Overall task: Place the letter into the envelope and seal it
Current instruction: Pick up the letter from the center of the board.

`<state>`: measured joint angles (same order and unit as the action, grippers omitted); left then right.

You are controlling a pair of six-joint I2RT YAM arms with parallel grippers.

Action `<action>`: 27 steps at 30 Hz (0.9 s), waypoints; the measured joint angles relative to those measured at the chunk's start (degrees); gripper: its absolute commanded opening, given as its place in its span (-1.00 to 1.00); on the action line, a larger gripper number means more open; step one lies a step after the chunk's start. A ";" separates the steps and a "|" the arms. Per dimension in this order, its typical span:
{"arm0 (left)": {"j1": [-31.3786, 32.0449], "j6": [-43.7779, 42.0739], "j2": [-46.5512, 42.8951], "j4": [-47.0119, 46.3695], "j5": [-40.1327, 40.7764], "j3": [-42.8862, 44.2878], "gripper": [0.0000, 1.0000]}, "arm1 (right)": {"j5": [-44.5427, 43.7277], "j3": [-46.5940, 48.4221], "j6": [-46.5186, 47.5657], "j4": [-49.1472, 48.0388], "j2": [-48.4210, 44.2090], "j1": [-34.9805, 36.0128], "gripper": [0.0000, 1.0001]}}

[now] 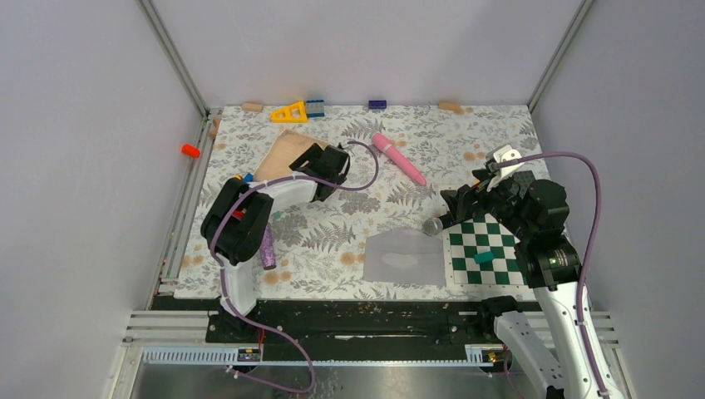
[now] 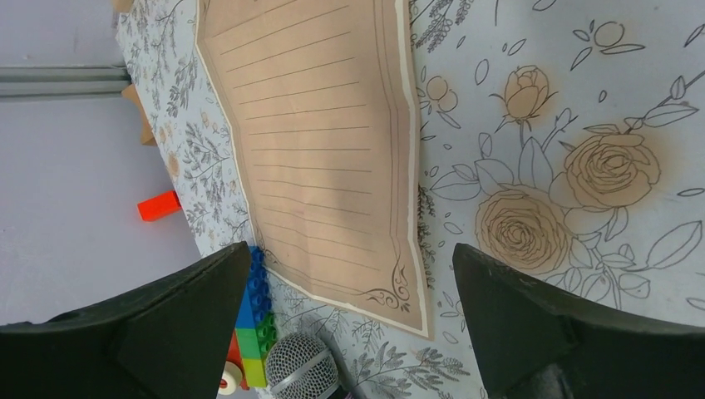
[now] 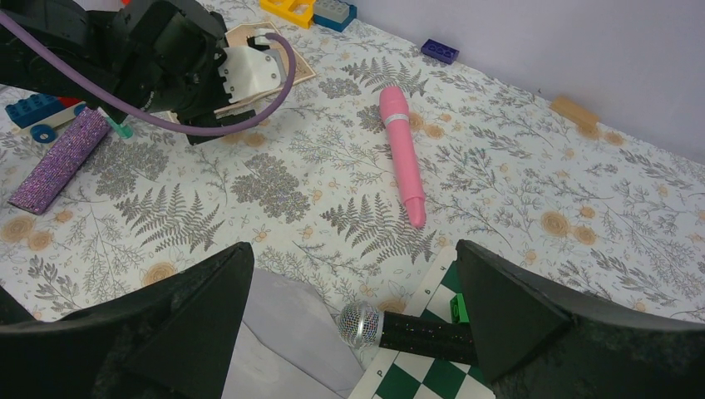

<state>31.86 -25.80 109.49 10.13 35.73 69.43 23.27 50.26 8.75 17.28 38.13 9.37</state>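
The letter (image 1: 278, 155), a tan lined sheet with a decorative border, lies flat on the floral cloth at the back left. My left gripper (image 1: 309, 158) hovers over its near-right part, open; the sheet (image 2: 320, 150) fills the space ahead of the empty gripper (image 2: 349, 248). The pale grey-lavender envelope (image 1: 404, 258) lies flat near the front, touching the checkerboard mat's left edge. My right gripper (image 1: 453, 208) hangs open just behind it with nothing held. In the right wrist view the envelope (image 3: 283, 332) shows below the gripper (image 3: 351, 249).
A black glitter microphone (image 3: 416, 332) lies across the checkerboard mat (image 1: 486, 253), its head beside the envelope. A pink wand (image 1: 399, 158) lies mid-cloth. A purple glitter microphone (image 1: 268, 248) and stacked toy bricks (image 2: 253, 324) sit by the left arm. Blocks (image 1: 289, 112) line the back edge.
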 measured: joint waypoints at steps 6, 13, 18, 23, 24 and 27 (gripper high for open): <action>0.02 -0.83 2.99 -1.31 0.66 1.05 0.82 | 0.00 0.00 0.00 -0.02 0.00 0.00 0.97; 0.00 -1.42 4.72 -1.84 1.38 1.33 0.67 | -0.02 -0.02 0.00 0.00 0.00 0.00 0.97; 0.00 -1.81 5.81 -2.62 2.75 1.88 0.63 | 0.00 -0.02 0.00 0.00 0.00 0.00 0.97; -0.13 -1.84 6.40 -3.32 3.96 1.97 0.58 | -0.02 -0.04 0.00 0.00 0.00 0.00 0.97; -0.17 -1.84 6.60 -3.50 4.24 2.08 0.56 | 0.00 -0.04 0.00 0.00 0.00 0.00 0.97; -0.42 -1.81 6.97 -3.85 4.74 2.23 0.53 | 0.00 -0.04 0.00 0.00 0.00 0.00 0.97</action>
<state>31.44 -27.62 116.46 6.28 40.47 71.66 23.27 50.22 8.75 17.28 38.13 9.37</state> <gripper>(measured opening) 0.782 0.986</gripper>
